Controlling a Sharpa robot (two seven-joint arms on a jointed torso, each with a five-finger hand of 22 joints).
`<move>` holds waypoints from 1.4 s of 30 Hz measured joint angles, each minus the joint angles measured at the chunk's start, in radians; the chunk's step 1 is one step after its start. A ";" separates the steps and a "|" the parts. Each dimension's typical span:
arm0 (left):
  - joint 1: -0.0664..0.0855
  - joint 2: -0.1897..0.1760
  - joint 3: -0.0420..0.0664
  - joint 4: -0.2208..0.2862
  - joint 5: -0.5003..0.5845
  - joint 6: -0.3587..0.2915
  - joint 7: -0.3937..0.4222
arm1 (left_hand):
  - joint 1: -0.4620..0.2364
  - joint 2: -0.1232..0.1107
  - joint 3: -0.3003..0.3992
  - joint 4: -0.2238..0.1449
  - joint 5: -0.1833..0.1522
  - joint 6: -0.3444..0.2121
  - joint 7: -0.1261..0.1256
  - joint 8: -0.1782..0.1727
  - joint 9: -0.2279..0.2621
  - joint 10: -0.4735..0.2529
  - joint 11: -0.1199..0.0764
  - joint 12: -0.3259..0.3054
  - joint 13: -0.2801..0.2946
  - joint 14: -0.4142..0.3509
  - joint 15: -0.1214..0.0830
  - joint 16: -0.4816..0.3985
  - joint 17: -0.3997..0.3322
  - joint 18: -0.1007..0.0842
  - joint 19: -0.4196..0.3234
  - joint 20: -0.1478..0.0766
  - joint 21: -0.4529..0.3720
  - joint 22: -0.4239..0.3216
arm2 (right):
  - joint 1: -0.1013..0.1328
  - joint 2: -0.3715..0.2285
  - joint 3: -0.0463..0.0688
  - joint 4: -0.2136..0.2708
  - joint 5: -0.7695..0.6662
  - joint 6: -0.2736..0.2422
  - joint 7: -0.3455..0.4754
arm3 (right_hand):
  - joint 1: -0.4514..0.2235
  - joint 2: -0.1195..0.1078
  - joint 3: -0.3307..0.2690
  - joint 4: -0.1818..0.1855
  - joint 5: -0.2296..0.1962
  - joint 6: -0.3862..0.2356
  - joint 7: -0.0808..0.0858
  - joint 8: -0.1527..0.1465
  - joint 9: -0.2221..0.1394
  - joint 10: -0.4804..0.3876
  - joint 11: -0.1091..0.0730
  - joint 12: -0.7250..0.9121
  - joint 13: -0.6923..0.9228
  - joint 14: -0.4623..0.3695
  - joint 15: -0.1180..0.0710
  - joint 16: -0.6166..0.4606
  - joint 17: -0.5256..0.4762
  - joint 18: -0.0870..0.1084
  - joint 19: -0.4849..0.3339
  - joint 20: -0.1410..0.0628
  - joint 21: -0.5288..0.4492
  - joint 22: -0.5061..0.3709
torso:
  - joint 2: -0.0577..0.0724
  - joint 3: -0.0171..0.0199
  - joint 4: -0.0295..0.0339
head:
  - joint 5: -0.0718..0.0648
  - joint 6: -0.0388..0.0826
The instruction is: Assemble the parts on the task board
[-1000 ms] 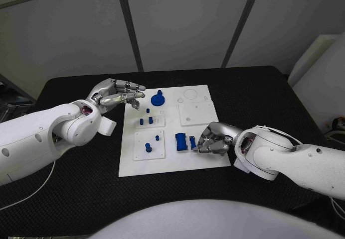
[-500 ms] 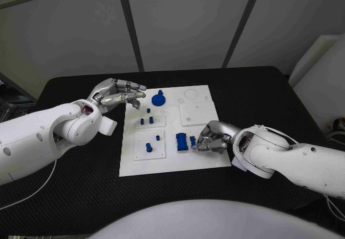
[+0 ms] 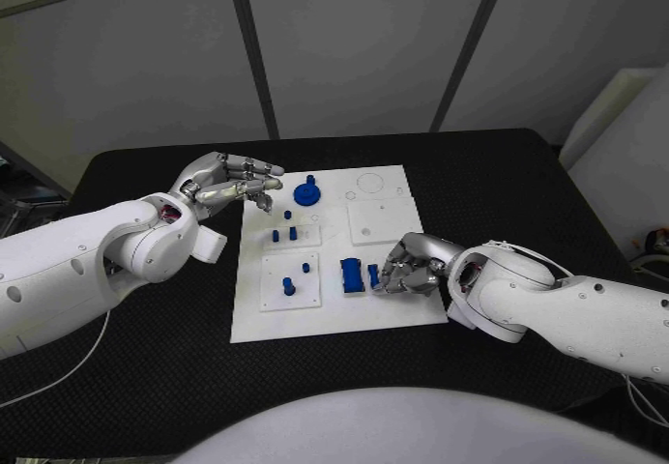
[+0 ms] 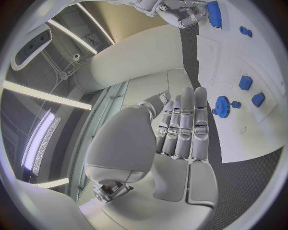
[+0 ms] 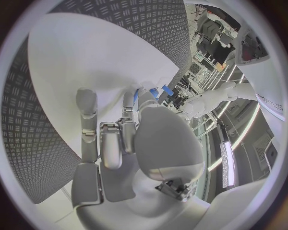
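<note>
The white task board lies mid-table. On it are a blue gear, several small blue pegs, a blue block and a slim blue part. My right hand hovers over the board's right side, its fingertips curled down close to the slim blue part beside the block. My left hand hovers at the board's far left corner next to the gear, its fingers curled in with nothing in them.
One raised white square plate with a round hole sits on the board's far right part. Black table surrounds the board on all sides. A white panel leans at the far right.
My right hand has edged slightly left toward the slim blue part. The left hand and the other parts have stayed put.
</note>
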 measured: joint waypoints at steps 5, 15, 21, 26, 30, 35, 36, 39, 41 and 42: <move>0.000 0.000 0.000 0.000 0.000 0.000 0.000 | 0.000 0.000 0.000 0.000 0.000 0.000 0.000 0.000 0.000 0.000 0.000 0.000 0.000 0.000 0.000 0.000 0.000 0.000 0.000 0.000 0.000 0.000 | 0.002 0.008 0.002 -0.008 -0.016 0.002 0.003 | 0.018 -0.003 0.003 -0.017 -0.034 0.000 0.000 0.000 0.000 0.000 0.000 0.001 0.000 0.000 0.000 0.000 0.000 0.000 0.000 0.000 0.000 0.002 | 0.000 0.0000 0.0000 | -0.001 0.000; 0.000 0.000 0.000 0.000 0.000 0.000 0.000 | 0.000 0.000 0.000 0.000 0.000 0.000 0.000 0.000 0.000 0.000 0.000 0.000 0.000 0.000 0.000 0.000 0.000 0.000 0.000 0.000 0.000 0.000 | 0.003 0.009 0.002 -0.008 -0.044 0.008 0.016 | 0.022 0.001 -0.006 -0.016 -0.055 0.000 0.000 0.000 -0.001 0.000 0.000 0.004 0.002 0.000 0.000 0.000 0.000 0.000 0.000 0.000 0.000 0.000 | -0.001 0.0000 0.0000 | 0.001 0.000; 0.000 0.000 0.000 0.000 0.000 0.000 -0.001 | 0.000 0.000 0.000 0.000 0.000 0.000 0.000 0.000 0.000 0.000 0.000 0.000 0.000 0.000 0.000 0.000 0.000 0.000 0.000 0.000 0.000 0.001 | 0.001 -0.004 0.000 0.003 -0.031 0.007 0.026 | 0.022 0.001 -0.026 -0.007 -0.014 -0.010 0.010 0.000 -0.005 -0.009 0.008 -0.022 0.033 0.000 0.000 -0.016 0.000 0.000 -0.024 -0.001 -0.034 -0.042 | -0.001 0.0000 -0.0011 | 0.002 0.000; 0.000 0.000 0.000 -0.002 0.000 0.000 -0.001 | 0.000 0.000 0.000 0.000 0.000 0.000 0.000 0.000 0.000 0.000 0.000 0.000 0.000 0.000 0.000 0.000 0.000 0.000 0.000 0.000 0.000 0.001 | -0.001 -0.026 -0.002 0.022 0.013 0.006 0.049 | 0.007 -0.014 -0.054 0.001 0.035 -0.047 0.027 -0.005 -0.008 -0.071 0.020 -0.126 0.043 -0.002 0.006 -0.069 0.000 0.016 -0.082 0.011 -0.129 -0.155 | -0.002 0.0001 -0.0012 | 0.001 0.000; -0.001 0.000 0.000 -0.006 0.000 0.000 -0.001 | 0.000 0.000 0.000 0.000 0.000 0.000 0.000 0.000 0.000 0.000 0.000 0.000 0.000 0.000 0.000 0.000 0.000 0.000 0.000 0.000 0.000 0.001 | 0.000 -0.051 -0.002 0.039 0.064 0.006 0.105 | -0.001 -0.022 -0.078 0.004 0.097 -0.080 0.040 -0.005 -0.008 -0.121 0.033 -0.202 -0.066 -0.002 0.017 -0.136 -0.008 0.032 -0.122 0.022 -0.203 -0.235 | -0.003 -0.0001 -0.0012 | -0.003 0.002; -0.003 0.005 0.000 -0.017 0.000 0.000 0.001 | 0.000 0.000 0.000 0.000 0.000 -0.004 -0.004 0.004 0.000 -0.003 0.004 0.004 0.000 0.000 0.000 0.000 -0.001 0.000 0.000 0.000 0.000 0.001 | 0.028 -0.063 -0.001 0.012 0.175 0.004 0.227 | 0.043 -0.005 -0.077 -0.006 0.135 -0.166 0.078 -0.045 -0.024 -0.332 0.069 -0.498 -0.292 -0.069 0.054 -0.385 -0.285 0.032 -0.187 0.049 -0.282 -0.280 | -0.007 -0.0003 -0.0009 | -0.001 0.016; -0.004 0.008 0.000 -0.021 0.001 -0.001 0.003 | 0.000 0.000 0.000 0.000 0.000 -0.004 -0.003 0.004 0.000 -0.003 0.004 0.004 0.000 0.000 0.000 0.000 -0.001 0.000 0.000 0.000 0.000 0.001 | 0.034 -0.063 -0.001 -0.001 0.202 0.003 0.251 | 0.060 0.003 -0.072 -0.011 0.136 -0.183 0.089 -0.056 -0.031 -0.387 0.079 -0.573 -0.350 -0.116 0.063 -0.481 -0.386 0.032 -0.209 0.057 -0.306 -0.293 | -0.008 -0.0003 -0.0009 | 0.000 0.019; -0.005 0.019 -0.001 -0.037 0.009 -0.003 0.011 | -0.012 0.005 -0.003 0.003 0.000 -0.004 -0.004 0.009 0.000 -0.003 0.004 0.008 -0.001 0.000 0.000 0.000 -0.002 0.000 -0.004 0.004 0.000 0.001 | 0.063 -0.048 -0.002 -0.076 0.321 0.000 0.328 | 0.116 0.019 -0.046 -0.024 0.109 -0.230 0.119 -0.094 -0.061 -0.470 0.110 -0.699 -0.462 -0.236 0.091 -0.734 -0.609 0.032 -0.270 0.083 -0.385 -0.338 | -0.017 -0.0012 -0.0005 | -0.003 0.025; -0.005 0.024 -0.001 -0.051 0.017 -0.008 0.019 | -0.019 -0.001 -0.008 0.008 0.000 -0.006 -0.006 0.009 0.000 -0.003 0.004 0.011 -0.001 -0.004 0.003 0.000 -0.003 0.000 -0.006 0.006 0.000 -0.001 | 0.083 -0.031 -0.001 -0.131 0.397 -0.001 0.371 | 0.141 0.028 -0.021 -0.018 0.087 -0.248 0.136 -0.120 -0.091 -0.504 0.128 -0.803 -0.568 -0.293 0.113 -0.864 -0.685 0.032 -0.319 0.105 -0.453 -0.378 | -0.024 -0.0025 -0.0005 | -0.004 0.030; -0.005 0.027 -0.001 -0.059 0.022 -0.010 0.023 | -0.025 -0.002 -0.010 0.010 0.000 -0.007 -0.007 0.014 0.000 -0.003 0.004 0.011 -0.001 -0.010 0.002 -0.005 -0.004 0.000 -0.010 0.009 -0.002 -0.004 | 0.091 -0.020 0.000 -0.158 0.435 -0.002 0.392 | 0.150 0.029 -0.012 -0.011 0.081 -0.248 0.141 -0.131 -0.105 -0.516 0.136 -0.853 -0.620 -0.325 0.124 -0.920 -0.714 0.032 -0.345 0.115 -0.485 -0.396 | -0.029 -0.0039 -0.0005 | -0.005 0.033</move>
